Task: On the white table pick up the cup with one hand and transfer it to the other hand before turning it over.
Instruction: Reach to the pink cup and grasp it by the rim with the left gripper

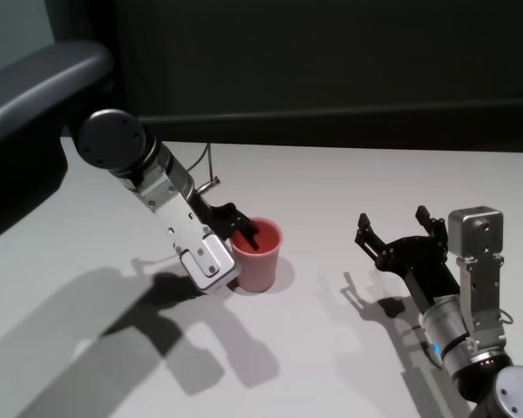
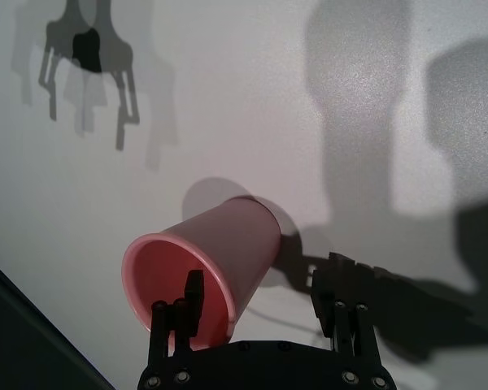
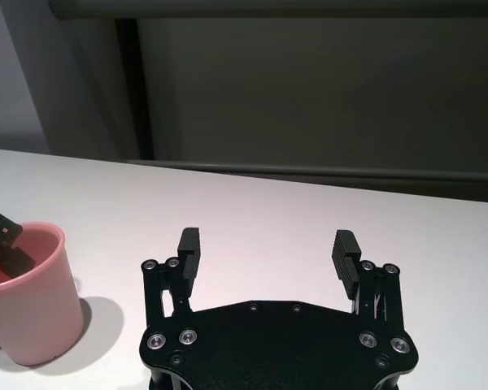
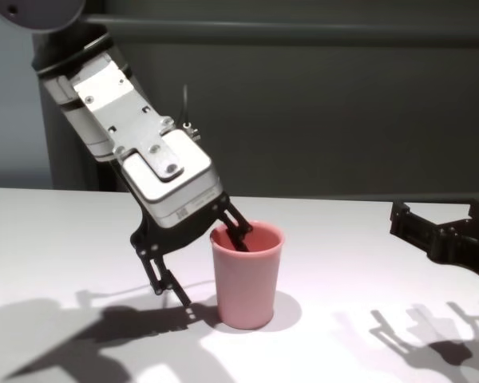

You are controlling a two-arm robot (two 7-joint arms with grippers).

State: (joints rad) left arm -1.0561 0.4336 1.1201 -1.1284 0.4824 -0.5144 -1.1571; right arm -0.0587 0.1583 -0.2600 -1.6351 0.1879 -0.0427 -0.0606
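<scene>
The salmon-pink cup (image 1: 260,261) (image 4: 246,279) stands upright, mouth up, on the white table (image 1: 349,183), a little left of centre. My left gripper (image 1: 225,261) (image 4: 207,263) reaches down at a slant and straddles the cup's near-left wall. One finger (image 4: 239,235) is inside the mouth and the other (image 4: 172,291) is outside, by the table. Its jaws are open, with a gap to the wall visible in the left wrist view, where the cup (image 2: 228,244) sits by the gripper (image 2: 264,276). My right gripper (image 1: 392,218) (image 3: 267,236) hovers open and empty to the cup's (image 3: 28,309) right.
A dark wall with a ledge (image 1: 349,113) runs behind the table's far edge. A grey rounded shape (image 1: 35,87) sits at the back left. Arm shadows lie on the near tabletop (image 1: 157,331).
</scene>
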